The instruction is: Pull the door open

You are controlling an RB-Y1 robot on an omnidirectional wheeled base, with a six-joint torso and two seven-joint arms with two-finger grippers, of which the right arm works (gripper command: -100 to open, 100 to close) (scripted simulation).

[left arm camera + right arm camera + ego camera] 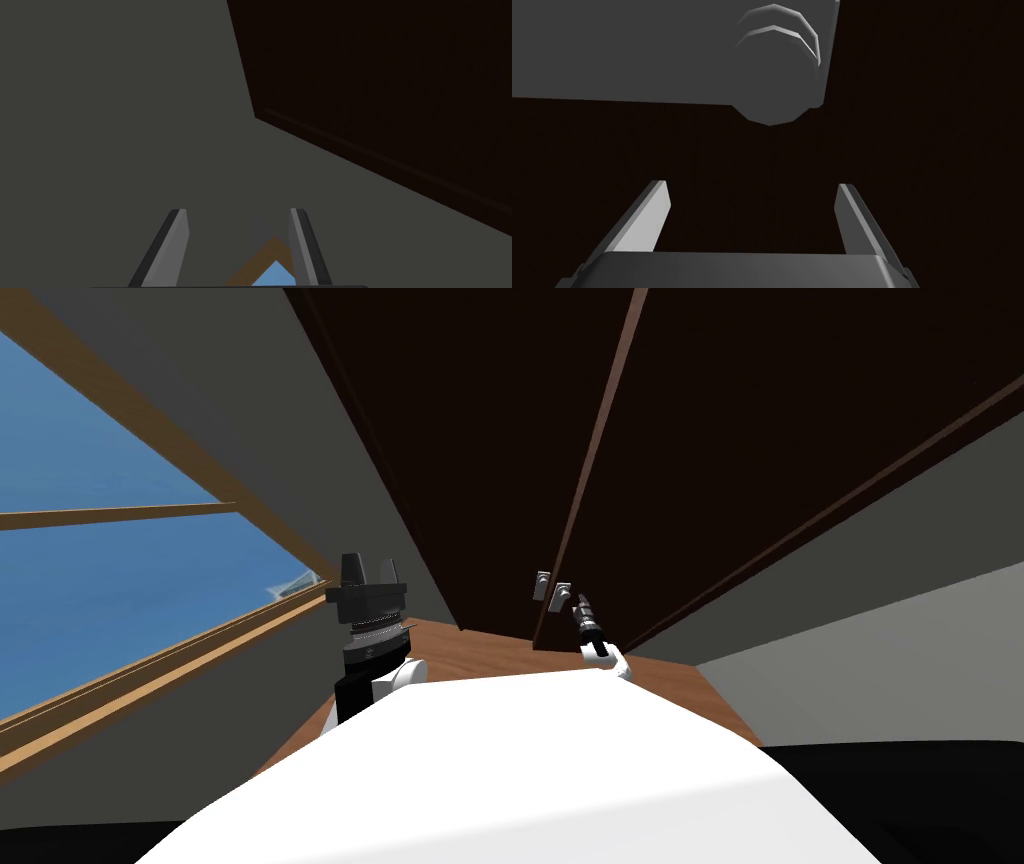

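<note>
Where dark door (380, 80) meets grey wall (125, 125) | wood floor (480, 653) | window (100, 568) left

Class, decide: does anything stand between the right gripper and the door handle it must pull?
Nothing visible does. The right gripper is open and faces the dark door. The grey handle lies ahead of its fingertips, apart from them, with an unobstructed gap between.

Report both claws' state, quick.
Left claw: open, holding nothing.
Right claw: open, empty; grey door handle ahead, not gripped.
</note>
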